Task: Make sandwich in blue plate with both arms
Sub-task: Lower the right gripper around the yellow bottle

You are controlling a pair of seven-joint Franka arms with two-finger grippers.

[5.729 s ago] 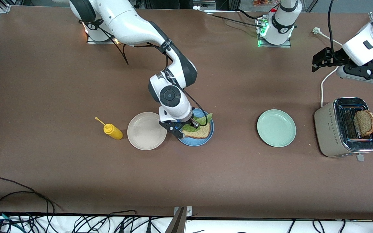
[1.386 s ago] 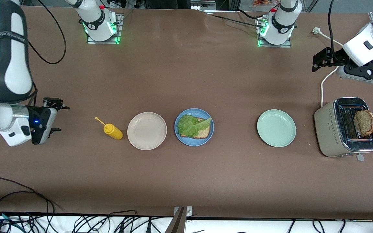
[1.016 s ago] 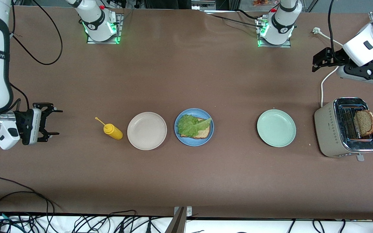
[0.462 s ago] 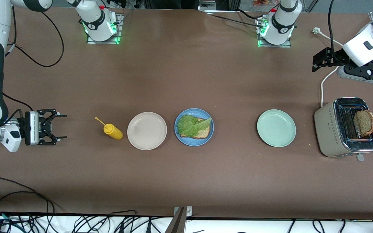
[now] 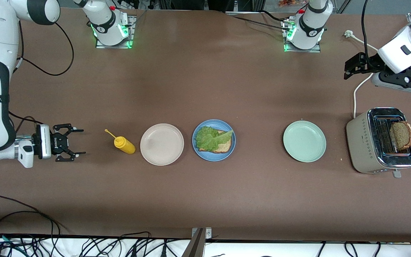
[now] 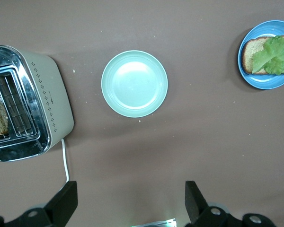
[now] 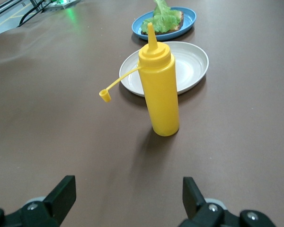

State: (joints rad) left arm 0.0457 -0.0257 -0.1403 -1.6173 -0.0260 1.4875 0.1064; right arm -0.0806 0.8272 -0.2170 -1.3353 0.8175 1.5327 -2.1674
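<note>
Right gripper [image 5: 73, 143] wide open, empty, facing yellow bottle [image 5: 124, 144].

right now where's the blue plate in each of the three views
Front view: the blue plate sits mid-table between the beige plate and the pale green plate.
Left wrist view: the same plate is at the picture's edge, past the green plate.
Right wrist view: it lies past the beige plate.
Shared landmark: the lettuce leaf on it.
</note>
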